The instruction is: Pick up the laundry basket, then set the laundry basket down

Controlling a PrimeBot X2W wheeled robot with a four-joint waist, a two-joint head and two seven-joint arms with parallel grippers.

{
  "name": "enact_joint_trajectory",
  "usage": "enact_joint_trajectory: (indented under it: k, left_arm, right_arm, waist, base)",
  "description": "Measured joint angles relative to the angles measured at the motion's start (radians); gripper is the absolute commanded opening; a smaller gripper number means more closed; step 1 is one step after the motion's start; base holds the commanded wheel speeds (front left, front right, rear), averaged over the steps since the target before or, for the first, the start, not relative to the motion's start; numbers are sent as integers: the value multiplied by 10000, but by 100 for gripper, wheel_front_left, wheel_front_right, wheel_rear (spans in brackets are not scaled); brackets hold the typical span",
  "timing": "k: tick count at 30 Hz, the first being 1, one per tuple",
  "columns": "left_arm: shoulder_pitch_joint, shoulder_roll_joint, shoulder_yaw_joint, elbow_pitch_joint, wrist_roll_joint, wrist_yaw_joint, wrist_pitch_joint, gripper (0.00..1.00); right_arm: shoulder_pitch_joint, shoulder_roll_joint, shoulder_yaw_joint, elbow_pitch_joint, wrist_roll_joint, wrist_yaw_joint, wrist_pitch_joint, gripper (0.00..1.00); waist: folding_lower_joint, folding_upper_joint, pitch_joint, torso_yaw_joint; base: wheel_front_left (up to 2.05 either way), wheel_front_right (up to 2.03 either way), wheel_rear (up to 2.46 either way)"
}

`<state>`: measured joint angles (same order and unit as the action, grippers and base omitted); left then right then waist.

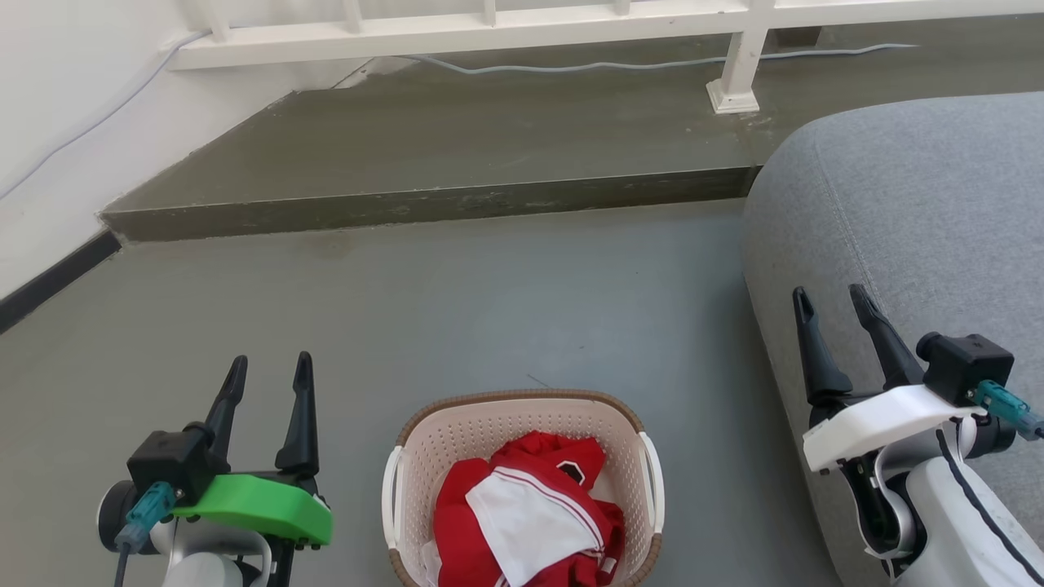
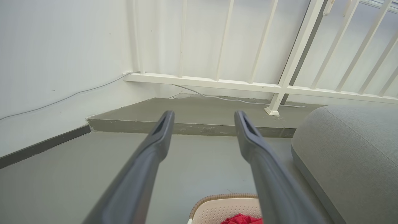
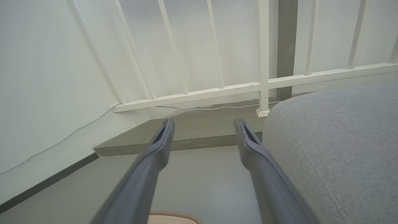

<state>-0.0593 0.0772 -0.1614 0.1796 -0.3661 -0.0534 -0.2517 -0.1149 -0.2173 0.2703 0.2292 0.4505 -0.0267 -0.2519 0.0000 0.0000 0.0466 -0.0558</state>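
Note:
The laundry basket (image 1: 489, 428) stands on the grey floor at the bottom middle of the head view: cream perforated walls, brown woven-look rim, a white handle on each side, red and white clothes inside. Its far rim also shows in the left wrist view (image 2: 224, 197) and its brown rim peeks in the right wrist view (image 3: 174, 215). My left gripper (image 1: 271, 368) is open, left of the basket and apart from it. Open too, my right gripper (image 1: 830, 300) hovers to the right, over the edge of the grey couch. Nothing lies between either pair of fingers (image 2: 161, 127) (image 3: 163, 132).
A grey fabric couch (image 1: 913, 236) fills the right side. Ahead, a low concrete step (image 1: 424, 204) rises, with a white railing (image 1: 489, 28) and a grey cable (image 1: 571, 67) behind it. A white wall with dark skirting (image 1: 49, 277) runs along the left.

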Motion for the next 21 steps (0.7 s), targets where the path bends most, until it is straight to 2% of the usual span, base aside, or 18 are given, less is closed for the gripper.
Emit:
enact_joint_trajectory:
  k: [21]
  left_arm:
    - [188, -224, 270, -52, 209, -272, 0, 100]
  right_arm:
    - [219, 311, -389, -104, -385, 286, 0, 100]
  waist:
    - [0, 0, 137, 2]
  base:
    - [0, 0, 0]
